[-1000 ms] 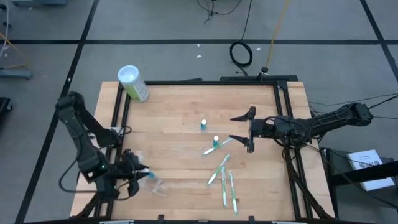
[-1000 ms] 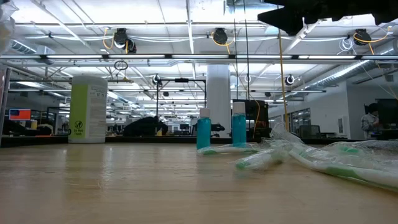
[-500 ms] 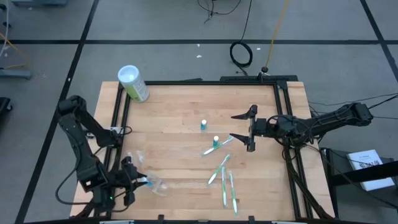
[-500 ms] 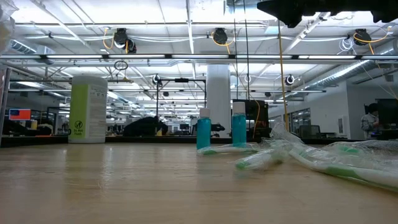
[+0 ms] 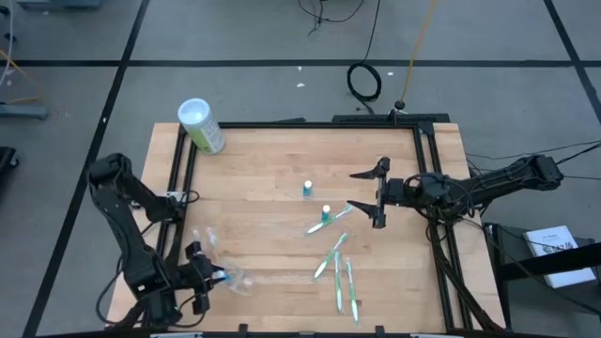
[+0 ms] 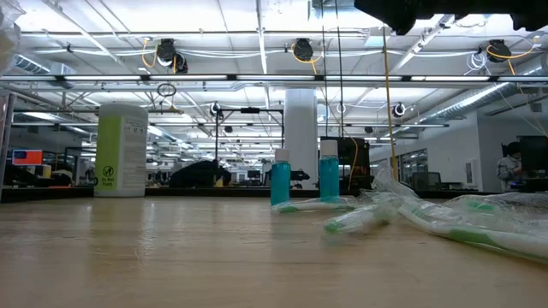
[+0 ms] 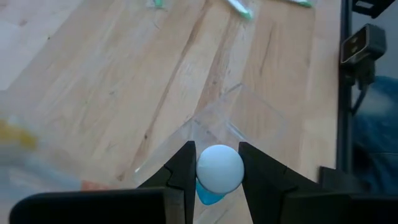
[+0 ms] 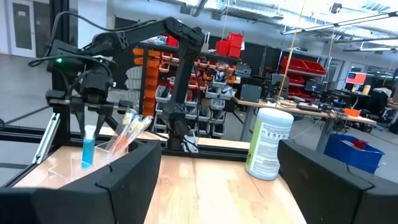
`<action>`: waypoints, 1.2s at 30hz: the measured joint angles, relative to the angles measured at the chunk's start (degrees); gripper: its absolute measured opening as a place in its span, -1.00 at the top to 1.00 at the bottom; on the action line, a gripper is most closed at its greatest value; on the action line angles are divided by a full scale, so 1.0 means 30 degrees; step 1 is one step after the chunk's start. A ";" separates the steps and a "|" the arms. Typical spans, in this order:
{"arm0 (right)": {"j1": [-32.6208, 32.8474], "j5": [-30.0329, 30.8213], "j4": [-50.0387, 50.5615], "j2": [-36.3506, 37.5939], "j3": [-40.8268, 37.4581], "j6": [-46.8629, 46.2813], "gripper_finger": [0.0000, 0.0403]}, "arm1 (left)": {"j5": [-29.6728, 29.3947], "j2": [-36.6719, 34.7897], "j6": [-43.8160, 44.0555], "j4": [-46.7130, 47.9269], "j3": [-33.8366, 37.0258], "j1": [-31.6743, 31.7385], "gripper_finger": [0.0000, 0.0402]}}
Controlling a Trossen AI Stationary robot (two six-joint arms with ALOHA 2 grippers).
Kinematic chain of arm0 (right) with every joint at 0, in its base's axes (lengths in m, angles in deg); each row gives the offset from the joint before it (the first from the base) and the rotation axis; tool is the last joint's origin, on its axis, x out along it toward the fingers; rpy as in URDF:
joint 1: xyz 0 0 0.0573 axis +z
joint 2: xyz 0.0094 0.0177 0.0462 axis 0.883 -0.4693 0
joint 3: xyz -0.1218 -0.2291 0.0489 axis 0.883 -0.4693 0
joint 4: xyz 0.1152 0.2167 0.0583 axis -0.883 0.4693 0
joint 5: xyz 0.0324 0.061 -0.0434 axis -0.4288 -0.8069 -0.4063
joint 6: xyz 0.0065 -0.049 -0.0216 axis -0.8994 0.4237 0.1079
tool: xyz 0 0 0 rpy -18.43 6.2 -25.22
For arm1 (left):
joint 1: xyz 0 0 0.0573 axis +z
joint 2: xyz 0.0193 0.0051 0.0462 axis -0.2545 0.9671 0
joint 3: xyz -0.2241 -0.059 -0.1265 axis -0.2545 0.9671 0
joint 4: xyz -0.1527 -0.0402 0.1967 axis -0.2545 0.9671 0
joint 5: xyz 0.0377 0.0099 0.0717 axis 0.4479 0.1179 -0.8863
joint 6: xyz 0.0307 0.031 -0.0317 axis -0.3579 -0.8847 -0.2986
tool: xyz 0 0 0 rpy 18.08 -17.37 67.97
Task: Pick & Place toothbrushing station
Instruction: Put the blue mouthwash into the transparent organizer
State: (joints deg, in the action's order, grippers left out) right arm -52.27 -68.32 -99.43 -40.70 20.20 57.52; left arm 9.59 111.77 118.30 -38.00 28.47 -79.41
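Observation:
My left gripper hangs near the table's front left corner, shut on a small blue tube with a white cap. The clear plastic holder lies just beyond and beneath it; thin toothbrushes stand in it. Two more blue tubes stand upright mid-table. Several white toothbrushes with green accents lie flat to their near right. My right gripper hovers open at the right, above the table, with nothing between its fingers. My left gripper pinches the tube at its white-capped upper end between the two fingers. The fingers slant down from the table's left. The tube hangs upright below them, over the clear holder; whether its lower end touches the holder I cannot tell.
A large green canister with a white lid stands at the far left corner, beside the black frame that borders the wooden top. Bare wood spreads between the holder and the loose toothbrushes.
My left gripper has sunk and gone toward the table's near edge with the blue tube, which stays upright in the hold. My right gripper has stayed in place, open.

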 joint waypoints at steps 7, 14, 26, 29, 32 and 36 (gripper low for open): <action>0.0007 0.0007 -0.0389 0.0000 0.0000 0.0420 -0.58 | -0.0205 0.1068 0.0714 -0.0002 0.0000 0.0006 0.52; 0.0007 0.0007 -0.0593 0.0000 0.0000 0.0606 -0.58 | -0.0035 0.1975 0.1981 -0.0148 -0.0007 0.0007 0.52; 0.0007 0.0007 -0.0675 0.0000 0.0000 0.0886 -0.58 | 0.0176 0.2670 0.2462 0.0005 -0.0007 0.0007 0.52; 0.0007 0.0007 -0.0691 0.0000 0.0000 0.0886 -0.58 | 0.0168 0.2670 0.2880 -0.0001 -0.0007 0.0007 0.52; 0.0007 0.0007 -0.0922 0.0000 0.0000 0.0885 -0.58 | 0.0239 0.2670 0.3447 0.0005 -0.0007 0.0007 0.47; 0.0007 0.0007 -0.0957 0.0000 0.0000 0.0882 -0.58 | 0.0251 0.2670 0.3582 0.0005 -0.0007 0.0058 0.33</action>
State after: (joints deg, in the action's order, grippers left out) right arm -52.25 -68.30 -102.30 -40.70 20.20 60.17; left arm 10.34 119.78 129.04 -37.98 28.45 -79.23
